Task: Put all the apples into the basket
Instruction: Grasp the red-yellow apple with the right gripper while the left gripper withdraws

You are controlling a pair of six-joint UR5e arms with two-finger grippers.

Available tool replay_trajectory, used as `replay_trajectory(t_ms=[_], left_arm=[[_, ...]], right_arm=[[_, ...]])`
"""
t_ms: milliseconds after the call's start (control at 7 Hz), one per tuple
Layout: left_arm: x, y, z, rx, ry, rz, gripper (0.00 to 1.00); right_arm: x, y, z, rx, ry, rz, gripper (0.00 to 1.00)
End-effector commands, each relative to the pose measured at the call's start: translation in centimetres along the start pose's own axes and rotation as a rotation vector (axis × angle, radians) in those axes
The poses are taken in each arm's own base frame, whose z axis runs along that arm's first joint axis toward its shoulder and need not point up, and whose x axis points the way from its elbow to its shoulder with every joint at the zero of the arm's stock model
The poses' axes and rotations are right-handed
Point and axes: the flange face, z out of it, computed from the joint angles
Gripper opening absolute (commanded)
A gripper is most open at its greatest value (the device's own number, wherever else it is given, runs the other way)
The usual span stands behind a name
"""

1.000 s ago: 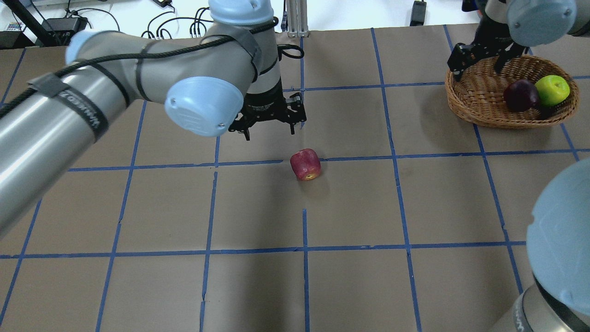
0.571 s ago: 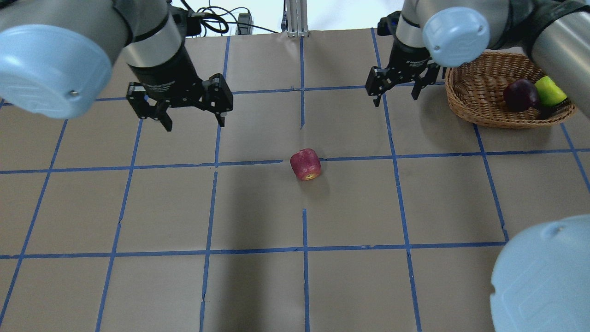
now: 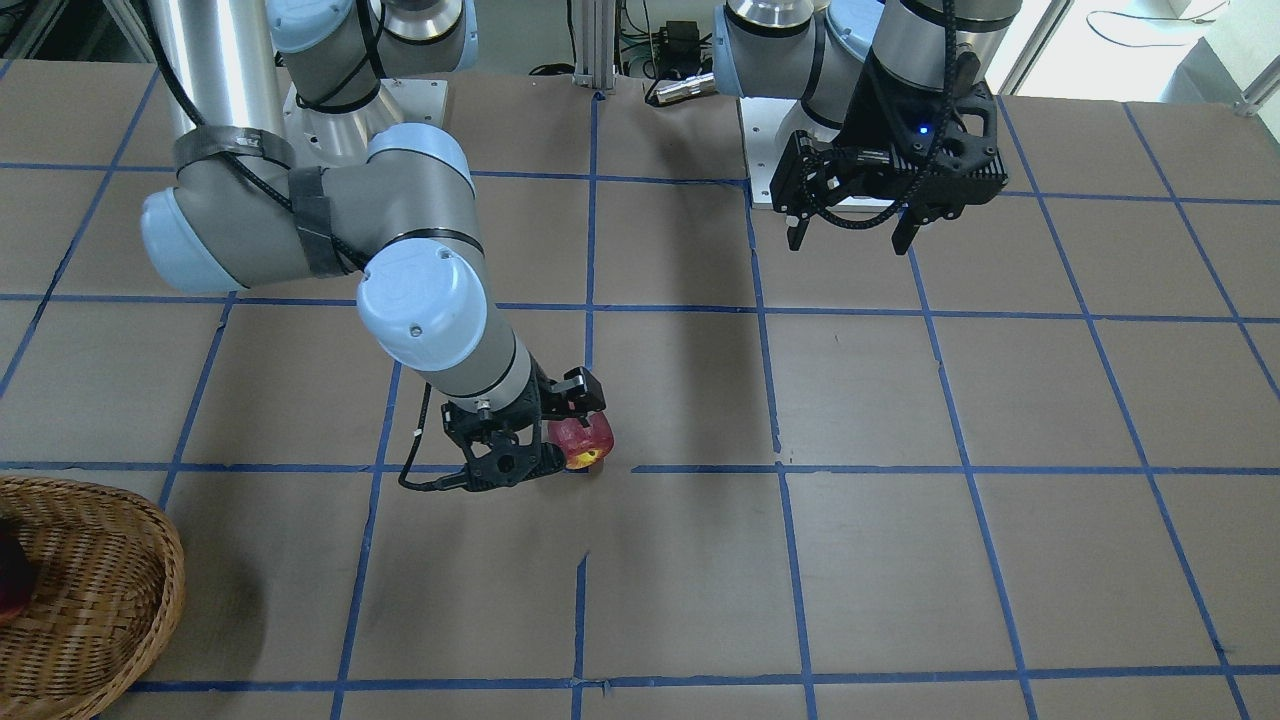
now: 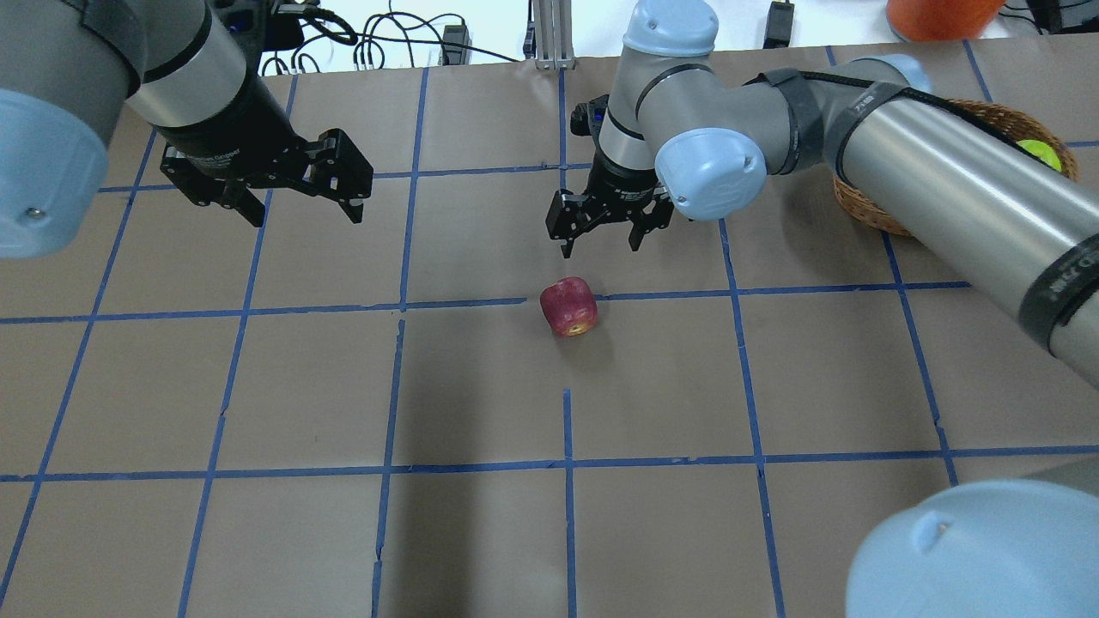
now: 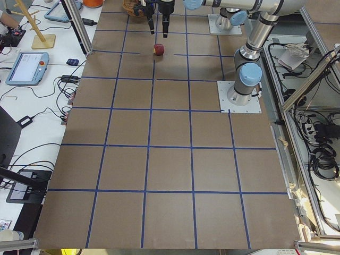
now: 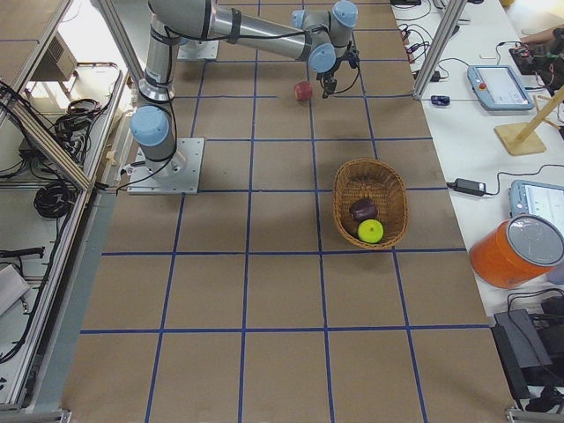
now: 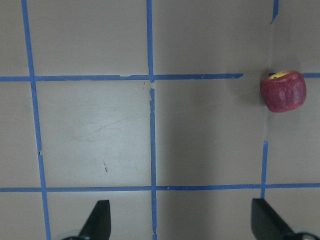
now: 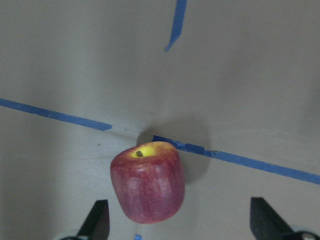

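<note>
A: Right gripper [image 4: 600, 249], state?
B: Fingers spread wide, nothing held. It points down and hangs over the red apple [image 4: 568, 305] with no contact. In its wrist view the apple lies within the span of the two fingers, nearer the one on that view's left.
A: Left gripper [image 4: 306, 219]?
B: Also spread and empty. It is raised over the bare table [image 4: 481, 386], well apart from the apple. Its wrist view catches the apple near the right edge.
A: Apple pose?
B: Tipped on its side on the table, with a yellowish end and the stem showing. It sits right at a blue tape line [image 4: 464, 303], about mid-table.
A: The other two?
B: The green apple [image 6: 371, 231] and the maroon apple [image 6: 362, 210] are in the basket [image 6: 370, 176], touching each other. They sit at the end of the basket farther from the red apple.
A: Basket location?
B: On the table toward the robot's right, well apart from the red apple. In the overhead view the right arm crosses in front of it, so only part of the rim and a bit of green show there.
</note>
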Motion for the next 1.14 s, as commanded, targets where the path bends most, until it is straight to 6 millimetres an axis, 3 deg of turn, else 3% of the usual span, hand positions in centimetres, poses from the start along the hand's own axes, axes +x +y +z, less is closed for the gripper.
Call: replay_trajectory(t_ms=[0, 143, 571, 714, 857, 1000], left_arm=[[-1.0, -0.7, -0.1, 0.047, 0.003, -0.018, 1.0], [-2.5, -0.9, -0.5, 0.046, -0.001, -0.047, 1.0], [-3.3, -0.2, -0.6, 0.01, -0.009, -0.064, 1.0], [-3.4, -0.2, -0.3, 0.008, -0.006, -0.066, 1.0], [-3.3, -0.2, -0.3, 0.011, -0.007, -0.066, 1.0], [-3.3, -0.4, -0.9, 0.007, -0.013, -0.064, 1.0]], right_arm=[[-2.1, 1.1, 5.2, -0.082, -0.009, -0.009, 1.0], [-2.0, 1.0, 6.3, -0.098, -0.006, -0.008, 1.0], [-1.7, 0.1, 9.8, -0.113, 0.003, -0.011, 0.98], [-1.9, -0.3, 9.7, -0.07, 0.013, -0.012, 0.54], [-2.0, -0.3, 9.1, -0.057, 0.016, 0.052, 0.01], [-1.6, -0.5, 6.7, -0.016, 0.064, 0.055, 0.0]])
